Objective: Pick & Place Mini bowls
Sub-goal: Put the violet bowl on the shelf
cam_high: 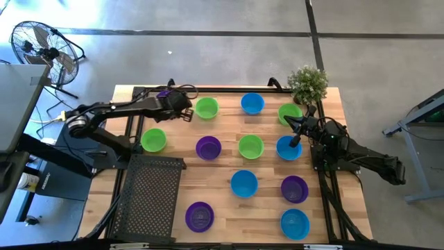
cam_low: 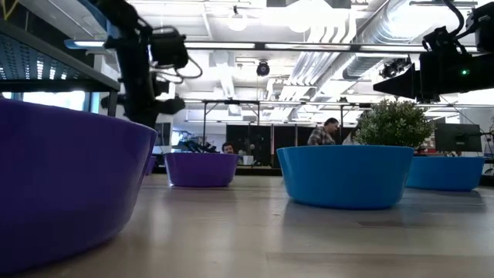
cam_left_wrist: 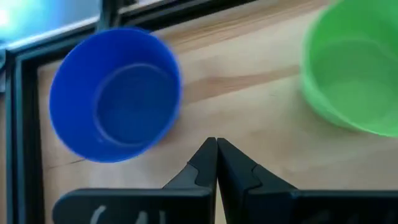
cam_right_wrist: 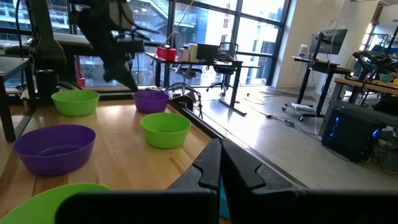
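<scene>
Overhead, setting: a wooden table (cam_high: 222,208) seen from straight above, with small round bowls spread across it and one dark arm at each side.
Left gripper (cam_high: 189,111): at the far left part of the table, its two fingers pressed together with nothing between them. In its own wrist view the closed tips (cam_left_wrist: 216,149) hang over bare wood.
Bowls near the left gripper: a purple bowl (cam_high: 164,93) lies partly hidden under the arm, and a green bowl (cam_high: 207,107) sits just beside the fingertips. The wrist view shows a bluish-purple bowl (cam_left_wrist: 115,93) and a green one (cam_left_wrist: 351,65) on either side of the tips, neither touched.
Right gripper (cam_high: 287,121): at the far right part of the table, fingers shut and empty, between a green bowl (cam_high: 288,112) and a blue bowl (cam_high: 287,148).
Other bowls, far row: a blue bowl (cam_high: 252,103).
Other bowls, middle row: a green bowl (cam_high: 153,139), a purple bowl (cam_high: 208,147) and a green bowl (cam_high: 250,146).
Other bowls, nearer rows: a blue bowl (cam_high: 244,183), a purple bowl (cam_high: 294,188), a purple bowl (cam_high: 200,216) and a blue bowl (cam_high: 295,223).
Potted plant (cam_high: 307,83): at the far right corner of the table.
Black mesh panel (cam_high: 149,194): on the near left part of the table.
Floor fan (cam_high: 43,48): off the table, on the left.
</scene>
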`<state>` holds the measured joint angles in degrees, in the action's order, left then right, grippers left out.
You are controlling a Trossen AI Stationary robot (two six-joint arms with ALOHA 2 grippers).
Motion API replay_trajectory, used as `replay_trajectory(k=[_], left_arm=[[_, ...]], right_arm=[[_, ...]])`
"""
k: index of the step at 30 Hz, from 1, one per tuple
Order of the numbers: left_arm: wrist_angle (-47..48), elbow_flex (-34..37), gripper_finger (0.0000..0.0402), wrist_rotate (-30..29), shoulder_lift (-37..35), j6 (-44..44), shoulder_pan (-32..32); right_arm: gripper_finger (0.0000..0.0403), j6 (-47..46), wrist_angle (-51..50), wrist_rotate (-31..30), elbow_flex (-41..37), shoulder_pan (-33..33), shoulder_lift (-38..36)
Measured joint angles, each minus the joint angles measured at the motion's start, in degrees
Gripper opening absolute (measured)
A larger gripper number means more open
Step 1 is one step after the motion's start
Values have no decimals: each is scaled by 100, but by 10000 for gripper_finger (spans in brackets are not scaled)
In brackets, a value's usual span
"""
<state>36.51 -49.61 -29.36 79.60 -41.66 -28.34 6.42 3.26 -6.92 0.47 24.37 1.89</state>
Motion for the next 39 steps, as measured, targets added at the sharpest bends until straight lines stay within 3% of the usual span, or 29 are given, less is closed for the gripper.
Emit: replay_trajectory(k=[11,26,32,39], left_arm=[[-1173,852,0,-443,-4,-254,-784],[-1316,1065,0,389,113,444,-1028],[-1238,972,0,1086,77,781,-919],[-997,598,0,1328,41,1015,-604]], right_arm=[[0,1,-21,4,0,-1,0],[0,2,-34,5,0,0,0],[0,0,-36,6,0,1,0],[0,2,-38,4,0,0,1]])
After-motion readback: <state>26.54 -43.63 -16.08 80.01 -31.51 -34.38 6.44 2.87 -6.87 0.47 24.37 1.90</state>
